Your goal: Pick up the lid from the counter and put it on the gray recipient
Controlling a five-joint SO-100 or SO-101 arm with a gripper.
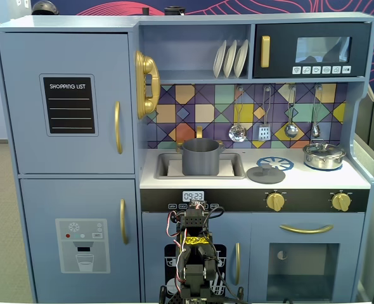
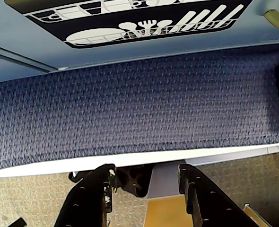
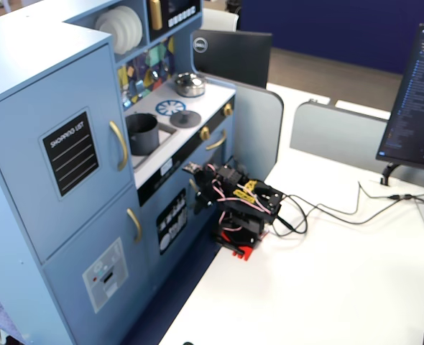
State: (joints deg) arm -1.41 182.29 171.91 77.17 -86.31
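Fixed view: lid [image 1: 265,173] on white counter [image 1: 358,180] | gray recipient [image 1: 201,156] in sink | fingers [image 2: 146,182] spread, empty

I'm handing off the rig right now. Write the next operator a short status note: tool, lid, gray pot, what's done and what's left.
Tool: open and empty, arm folded low in front of the toy kitchen, pointing down at its base.
Lid: flat on the counter, beside the blue-white burner pattern, to the right of the sink in a fixed view.
Gray pot: upright in the sink, uncovered.
Done: nothing yet.
Left: raise the arm to the counter, grasp the lid, probably by its knob, carry it left, set it on the pot.
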